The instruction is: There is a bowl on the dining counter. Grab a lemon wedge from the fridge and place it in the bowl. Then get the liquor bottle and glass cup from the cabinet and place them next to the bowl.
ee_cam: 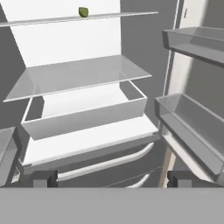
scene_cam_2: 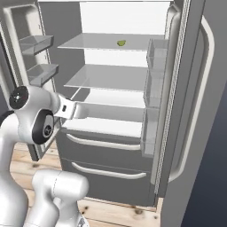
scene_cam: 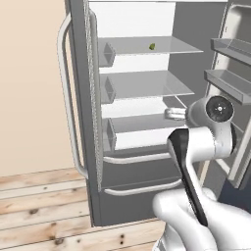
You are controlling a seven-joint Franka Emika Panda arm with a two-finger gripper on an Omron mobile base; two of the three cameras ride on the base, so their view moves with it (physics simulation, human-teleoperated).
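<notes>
The fridge point(scene_cam: 81, 122) point(scene_cam_2: 111, 155) stands with both upper doors swung wide. A small green-yellow lemon wedge point(scene_cam: 152, 46) point(scene_cam_2: 121, 43) point(ee_cam: 83, 12) lies on its top glass shelf. My gripper point(scene_cam: 170, 113) point(scene_cam_2: 70, 110) point(ee_cam: 111, 179) is open and holds nothing. It hovers in front of the white bin on the lowest shelf, well below the wedge, pointing into the fridge. The bowl, dining counter, liquor bottle, glass cup and cabinet are out of view.
One more glass shelf sits under the top one, above a white bin point(ee_cam: 87, 116). Clear door bins point(ee_cam: 192, 127) point(scene_cam_2: 153, 55) line both open doors. Two drawers with pale handles point(scene_cam_2: 104, 144) sit below. Wood floor point(scene_cam: 39, 211) lies to the left.
</notes>
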